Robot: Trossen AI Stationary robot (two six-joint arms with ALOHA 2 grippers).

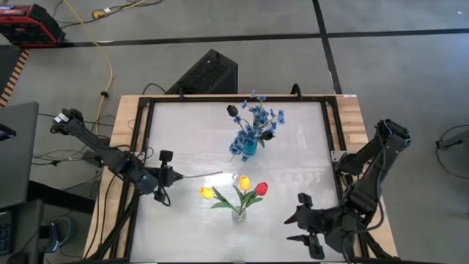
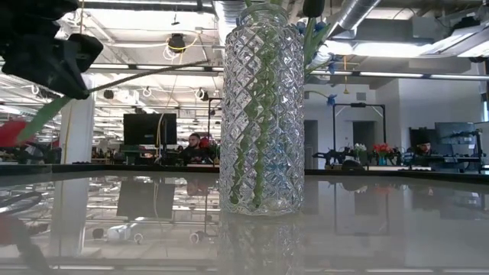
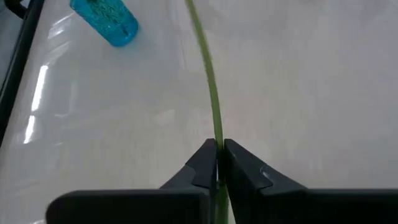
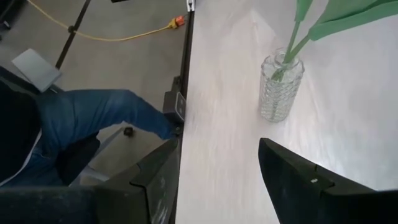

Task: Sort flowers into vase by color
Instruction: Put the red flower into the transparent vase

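Observation:
My left gripper [image 1: 170,180] [image 3: 219,152] is on the table's left side, shut on a long thin green stem [image 1: 198,176] whose bare end points toward the tulips. In the low view a green leaf and a red blossom [image 2: 9,134] hang below that gripper [image 2: 72,80]. A clear cut-glass vase [image 1: 239,213] [image 2: 261,114] stands near the middle and holds red and yellow tulips [image 1: 245,183]. A blue vase [image 1: 249,149] [image 3: 106,22] farther back holds blue sprays and dark buds. My right gripper [image 1: 302,226] [image 4: 217,180] is open, right of the clear vase [image 4: 281,87], touching nothing. My left gripper pinches the green stem [image 3: 213,121] between its two fingertips. It comes slanting down from the table's left, and the stem runs along the fingers and on past their tips. The stem is lifted clear of the table, roughly level; its free end [image 1: 220,173] hangs in the air.
A black frame [image 1: 143,125] borders the white table top. There is bare table between the two vases and to the left of the clear vase. In the right wrist view a person's leg in blue jeans [image 4: 93,118] shows beside the table's edge. Cables lie on the floor.

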